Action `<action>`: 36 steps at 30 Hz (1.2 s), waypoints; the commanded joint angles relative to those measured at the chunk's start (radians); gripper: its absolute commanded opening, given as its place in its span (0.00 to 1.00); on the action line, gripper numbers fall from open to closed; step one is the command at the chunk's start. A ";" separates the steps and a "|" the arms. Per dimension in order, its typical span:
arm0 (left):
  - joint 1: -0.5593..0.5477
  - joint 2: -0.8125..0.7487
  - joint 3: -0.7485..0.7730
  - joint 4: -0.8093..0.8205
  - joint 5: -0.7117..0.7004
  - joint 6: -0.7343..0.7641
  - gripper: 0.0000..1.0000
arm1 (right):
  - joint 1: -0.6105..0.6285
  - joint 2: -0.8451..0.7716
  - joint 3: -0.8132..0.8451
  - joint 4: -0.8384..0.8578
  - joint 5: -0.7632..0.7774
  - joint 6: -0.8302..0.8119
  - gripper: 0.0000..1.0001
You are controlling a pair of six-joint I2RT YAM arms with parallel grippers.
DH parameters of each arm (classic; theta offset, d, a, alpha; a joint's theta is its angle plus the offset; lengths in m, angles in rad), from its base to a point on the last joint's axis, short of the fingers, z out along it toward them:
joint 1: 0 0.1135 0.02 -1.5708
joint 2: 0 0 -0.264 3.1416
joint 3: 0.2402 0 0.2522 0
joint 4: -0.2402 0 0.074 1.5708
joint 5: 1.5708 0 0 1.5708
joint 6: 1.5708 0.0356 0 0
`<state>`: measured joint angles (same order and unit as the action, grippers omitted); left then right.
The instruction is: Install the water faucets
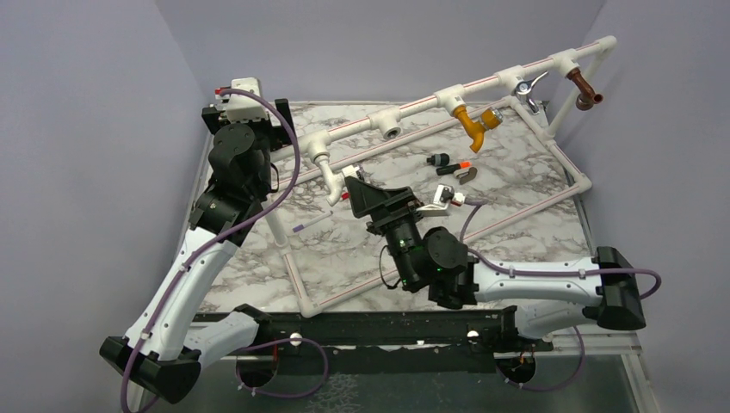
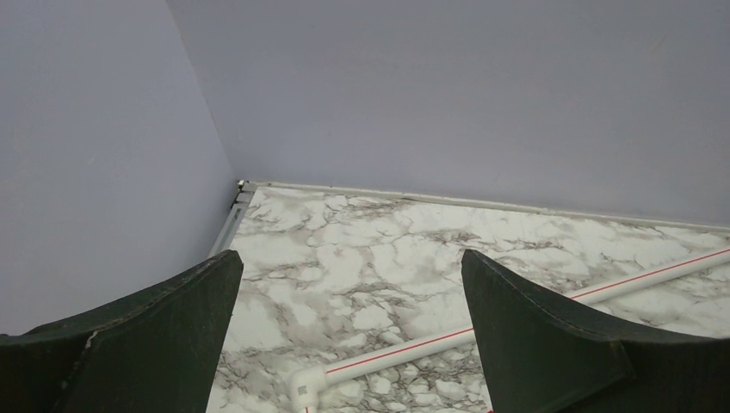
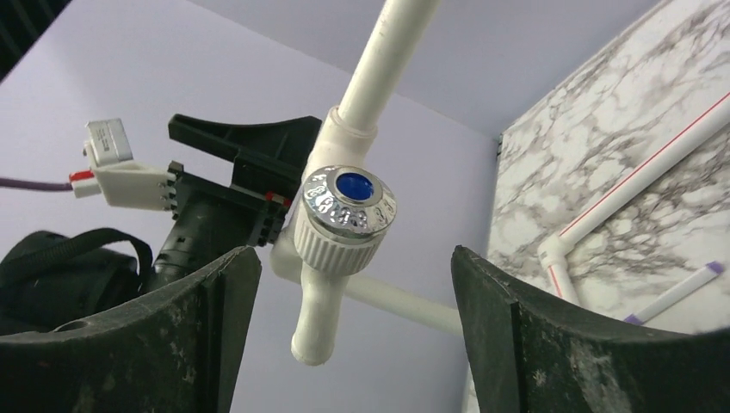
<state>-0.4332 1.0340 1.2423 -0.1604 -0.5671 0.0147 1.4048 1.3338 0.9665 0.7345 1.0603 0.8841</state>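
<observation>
1. The right gripper's fingertips show both in the top view and in its own camera. There, the left arm is a dark mass cut off at the left edge.
2. How deeply the white faucet sits in its fitting on the pipe frame cannot be made out, since the joint is hidden behind the silvery knob.
3. Seen from above, the left gripper shows on both sides of its white camera mount. Its wrist view shows the fingers too.
4. The right gripper's jaws stand wide apart with the white faucet's knob between them. Clear gaps show on both sides, so it touches neither finger and is not grasped.
5. The left gripper is spread just as wide and holds nothing. Only the marble table and a low corner of the pipe frame lie beyond it.
6. The right arm runs leftward from its base, with the wrist turned toward the frame's left end, where the white faucet hangs spout-down.
7. The left arm stretches along the table's left edge, with its wrist up by the back-left corner.
8. Farther right on the top rail hang a mustard-yellow faucet, a chrome-levered faucet and a brown faucet. A black-and-orange object lies on the table inside the frame.
</observation>
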 commanded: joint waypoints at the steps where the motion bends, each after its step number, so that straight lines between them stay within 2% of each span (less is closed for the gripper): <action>1: 0.009 0.014 0.004 -0.025 0.020 -0.011 0.99 | -0.003 -0.105 -0.043 -0.069 -0.110 -0.242 0.85; 4: 0.029 0.018 0.011 -0.035 0.050 -0.037 0.99 | -0.003 -0.159 -0.067 -0.133 -0.168 -0.358 0.84; 8: 0.042 0.020 0.014 -0.041 0.062 -0.048 0.99 | -0.003 -0.215 -0.093 -0.125 -0.324 -0.636 0.81; 16: 0.042 0.030 0.014 -0.042 0.068 -0.048 0.99 | -0.003 -0.287 -0.014 -0.373 -0.508 -1.074 0.82; 25: 0.042 0.035 0.014 -0.044 0.067 -0.046 0.99 | -0.003 -0.361 -0.007 -0.570 -0.702 -1.662 0.81; 31: 0.042 0.035 0.014 -0.045 0.069 -0.047 0.99 | -0.003 -0.369 -0.016 -0.601 -0.746 -2.027 0.80; 36: 0.042 0.036 0.013 -0.045 0.070 -0.047 0.99 | -0.002 -0.321 0.034 -0.608 -0.726 -2.234 0.80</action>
<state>-0.3901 1.0607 1.2449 -0.1734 -0.5343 -0.0231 1.4033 0.9836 0.9360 0.1585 0.3561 -1.0809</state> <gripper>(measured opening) 0.988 0.804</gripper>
